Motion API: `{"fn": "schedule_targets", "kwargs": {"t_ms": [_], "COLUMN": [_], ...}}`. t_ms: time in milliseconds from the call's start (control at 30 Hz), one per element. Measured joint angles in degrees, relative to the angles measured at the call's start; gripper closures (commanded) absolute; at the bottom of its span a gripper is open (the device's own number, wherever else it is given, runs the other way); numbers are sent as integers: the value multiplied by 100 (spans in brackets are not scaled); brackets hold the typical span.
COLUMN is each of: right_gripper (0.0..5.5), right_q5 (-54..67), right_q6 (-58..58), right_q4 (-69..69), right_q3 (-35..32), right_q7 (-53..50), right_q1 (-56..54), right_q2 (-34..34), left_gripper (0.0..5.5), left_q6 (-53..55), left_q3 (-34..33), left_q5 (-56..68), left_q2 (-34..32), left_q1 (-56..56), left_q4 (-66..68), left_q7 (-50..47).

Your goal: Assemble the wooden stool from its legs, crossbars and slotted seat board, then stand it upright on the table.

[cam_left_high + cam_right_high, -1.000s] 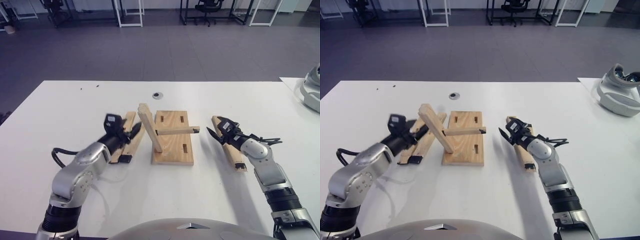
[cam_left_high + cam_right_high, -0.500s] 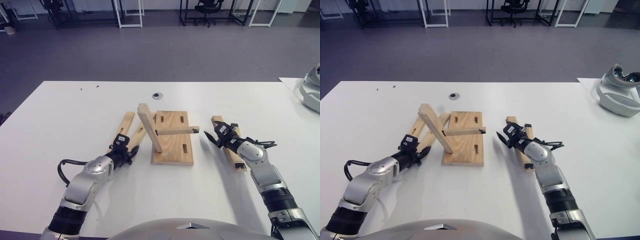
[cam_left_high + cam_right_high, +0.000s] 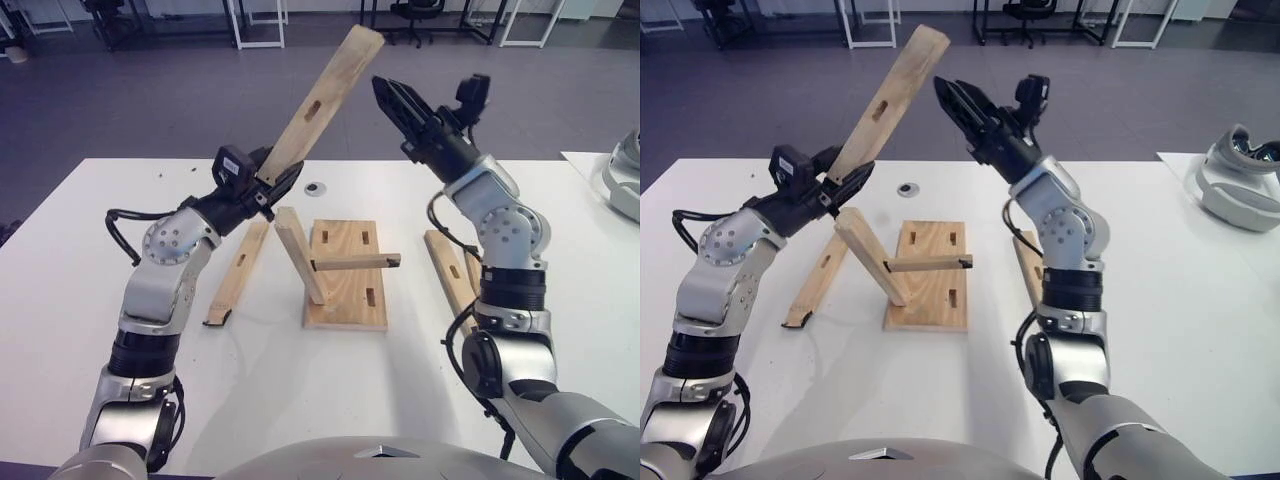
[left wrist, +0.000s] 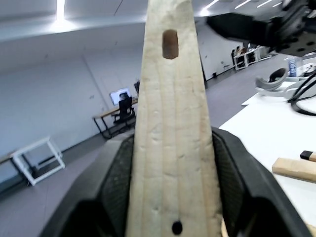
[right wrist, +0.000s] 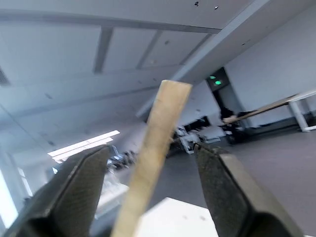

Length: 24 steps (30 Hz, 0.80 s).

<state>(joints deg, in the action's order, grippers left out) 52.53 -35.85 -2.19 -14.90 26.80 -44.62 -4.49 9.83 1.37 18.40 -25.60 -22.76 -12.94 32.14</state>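
Above the white table (image 3: 80, 260), clamping the long pale slotted wooden leg (image 3: 318, 100) by its lower end in the left gripper (image 3: 272, 172), slanted up towards the empty, wide-spread right gripper (image 3: 385, 88) beside its top

Slotted seat board (image 3: 340, 305) lies flat at table centre; tilted leg (image 3: 298, 255) stands leaning on it, with crossbar (image 3: 355, 262) jutting sideways from its middle; raised leg (image 3: 322, 95), pale wood with one slot, slants aloft, lower end clamped in left gripper (image 3: 278, 178); flat leg (image 3: 238, 268) lies left of the board; another leg (image 3: 447, 268) lies right of it.
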Motion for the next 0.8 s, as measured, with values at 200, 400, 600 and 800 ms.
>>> {"fn": "schedule_targets", "kwargs": {"t_ms": [200, 400, 600, 800], "right_gripper": [289, 406, 449, 449], "right_q5": [1025, 1252, 1127, 1056], "right_q6": [-321, -506, -466, -136], "right_q4": [55, 113, 119, 1169], "right_q3": [-435, -442, -395, -1016], "right_q7": [-866, -1131, -1280, -1870], "right_q1": [-241, -226, -176, 1740], "right_q2": [288, 247, 115, -52], "left_gripper": [343, 343, 290, 190], "left_q6": [-572, -1012, -1255, -651], "left_q3": [280, 298, 290, -476], "left_q5": [-304, -624, -770, -725], "left_q2": [107, 77, 61, 68], "left_q1": [-39, -41, -84, -169], "left_q4": [174, 404, 546, 831], "left_q7": [276, 315, 393, -298]}}
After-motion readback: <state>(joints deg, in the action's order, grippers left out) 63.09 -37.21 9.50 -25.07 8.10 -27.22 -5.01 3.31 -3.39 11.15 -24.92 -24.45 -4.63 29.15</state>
